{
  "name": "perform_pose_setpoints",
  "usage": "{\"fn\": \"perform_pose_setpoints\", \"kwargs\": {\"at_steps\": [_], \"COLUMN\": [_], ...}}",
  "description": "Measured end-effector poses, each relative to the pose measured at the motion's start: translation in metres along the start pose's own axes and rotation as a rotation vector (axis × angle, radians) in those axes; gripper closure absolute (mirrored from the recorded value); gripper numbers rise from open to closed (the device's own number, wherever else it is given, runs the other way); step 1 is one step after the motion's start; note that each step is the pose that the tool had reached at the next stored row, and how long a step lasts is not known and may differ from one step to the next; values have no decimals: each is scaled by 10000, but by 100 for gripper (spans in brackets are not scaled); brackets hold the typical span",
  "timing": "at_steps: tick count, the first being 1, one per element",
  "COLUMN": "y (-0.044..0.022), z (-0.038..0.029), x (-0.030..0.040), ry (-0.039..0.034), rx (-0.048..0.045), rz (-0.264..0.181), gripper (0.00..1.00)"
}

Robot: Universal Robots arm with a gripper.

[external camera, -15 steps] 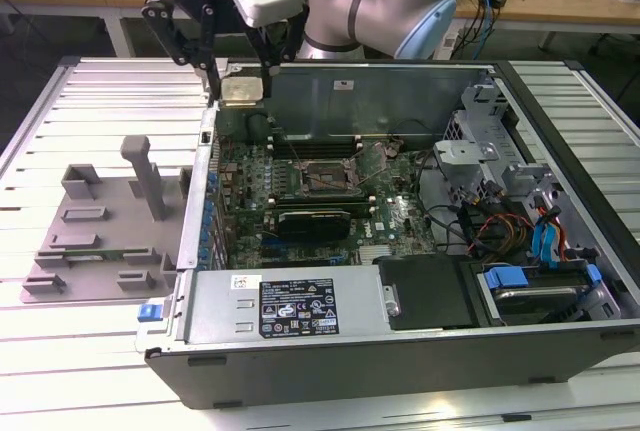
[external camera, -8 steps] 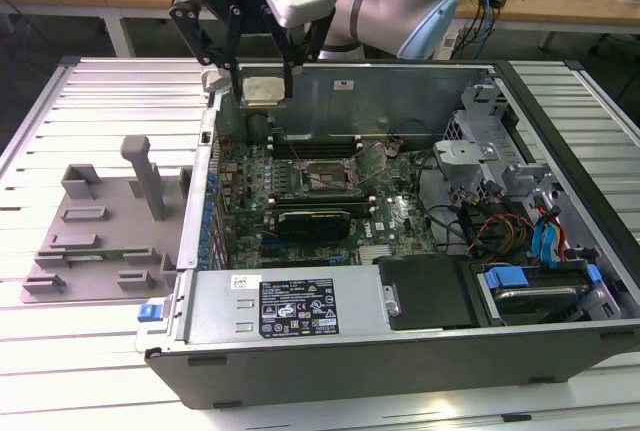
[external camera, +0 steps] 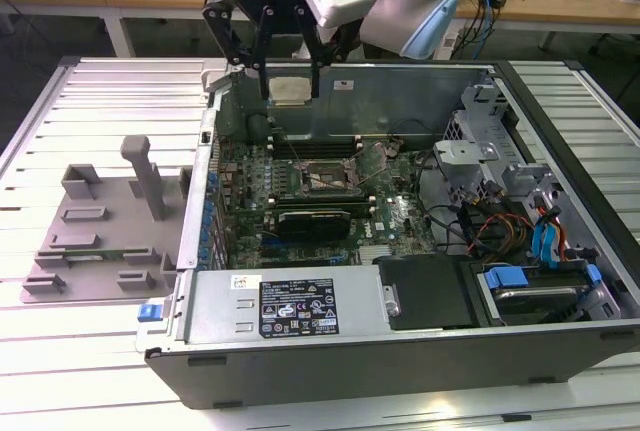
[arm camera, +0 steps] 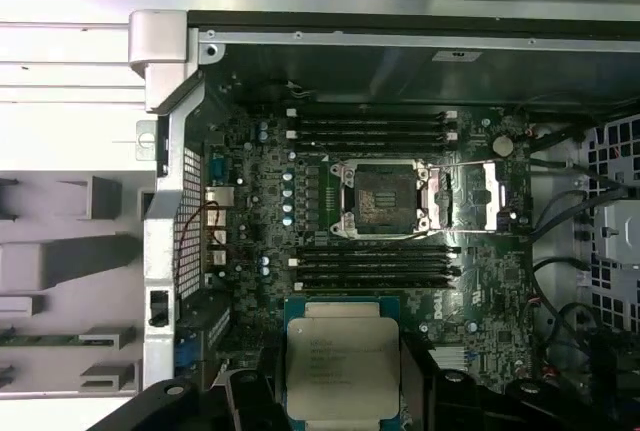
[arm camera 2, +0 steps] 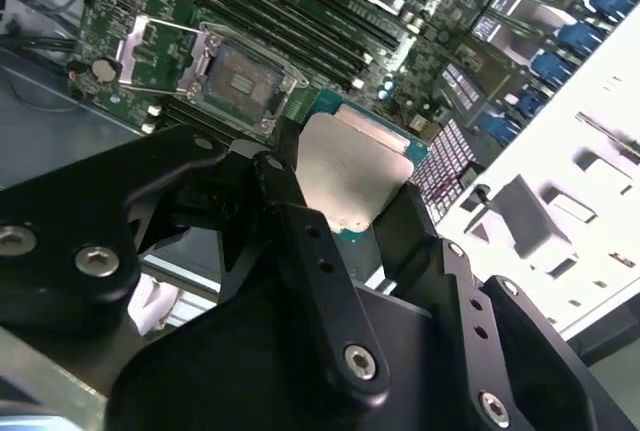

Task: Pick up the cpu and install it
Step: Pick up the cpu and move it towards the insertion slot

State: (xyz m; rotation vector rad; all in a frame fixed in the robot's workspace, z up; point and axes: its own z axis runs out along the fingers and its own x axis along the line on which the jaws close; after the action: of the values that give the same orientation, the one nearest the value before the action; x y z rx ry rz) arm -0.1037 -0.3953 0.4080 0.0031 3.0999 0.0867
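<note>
My gripper (external camera: 291, 92) is shut on the cpu (external camera: 290, 90), a flat square chip with a silver top, held in the air above the inside of the open computer case (external camera: 400, 351). The cpu (arm camera 2: 352, 176) sits between the black fingers (arm camera 2: 300, 241) in the second wrist view, and the cpu (arm camera: 343, 363) shows face up in the first wrist view. The motherboard socket (external camera: 322, 175) lies open in the middle of the green board, nearer than the chip, with its metal cover (arm camera: 495, 194) swung aside. The socket (arm camera: 383, 197) and socket (arm camera 2: 240, 76) look bare inside.
Empty memory slots lie next to the socket. Drive bays and blue cables (external camera: 545, 241) fill the case at the exterior view's right. A grey fixture plate (external camera: 105, 231) with an upright post stands on the slatted table at the exterior view's left. A silver power supply (external camera: 300, 306) sits along the case's near side.
</note>
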Motion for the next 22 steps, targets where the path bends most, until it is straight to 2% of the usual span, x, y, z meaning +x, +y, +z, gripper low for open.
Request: {"fn": "perform_pose_setpoints", "kwargs": {"at_steps": [6, 8, 13, 18, 22], "y": [0, 0, 0, 1, -3], "z": [5, 9, 12, 18, 65], "x": [-129, -209, -295, -304, -302], "ry": [0, 0, 0, -2, 0], "rx": [0, 0, 0, -2, 1], "rz": [0, 0, -1, 0, 0], "gripper": [45, 45, 45, 45, 45]}}
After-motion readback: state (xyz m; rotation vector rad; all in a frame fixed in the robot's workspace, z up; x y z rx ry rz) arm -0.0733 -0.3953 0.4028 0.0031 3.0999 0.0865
